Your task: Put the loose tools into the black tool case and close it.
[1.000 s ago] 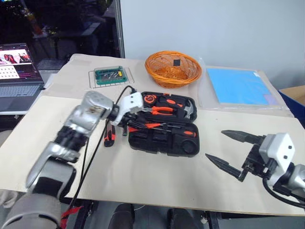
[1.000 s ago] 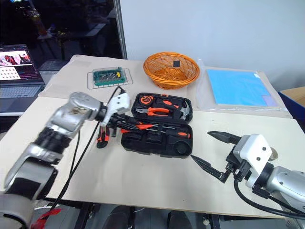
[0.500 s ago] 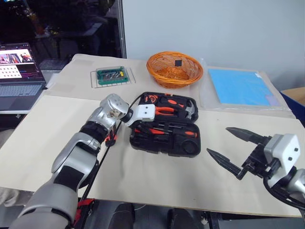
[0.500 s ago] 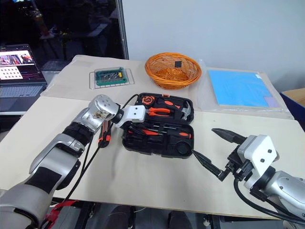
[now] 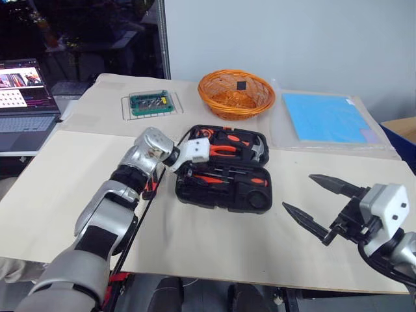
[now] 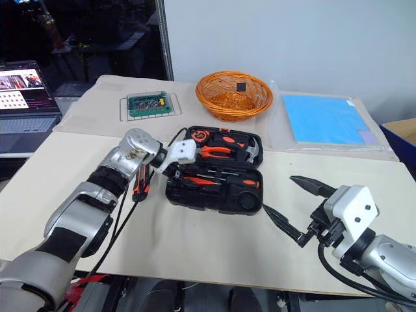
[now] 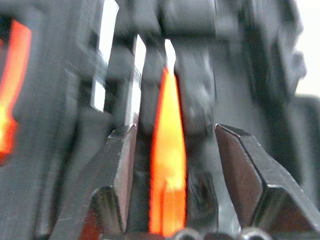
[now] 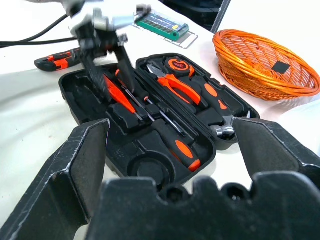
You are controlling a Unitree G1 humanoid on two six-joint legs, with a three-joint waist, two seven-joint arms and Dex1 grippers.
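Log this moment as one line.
left tool: open over screwdriver in case | right tool: open, idle | knife: on table

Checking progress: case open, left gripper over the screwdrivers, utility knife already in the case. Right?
Not quite. The utility knife lies on the table beside the open case, not inside it; the right wrist view shows it. The left gripper is over the screwdrivers.

No readable text, labels or numbers anywhere.
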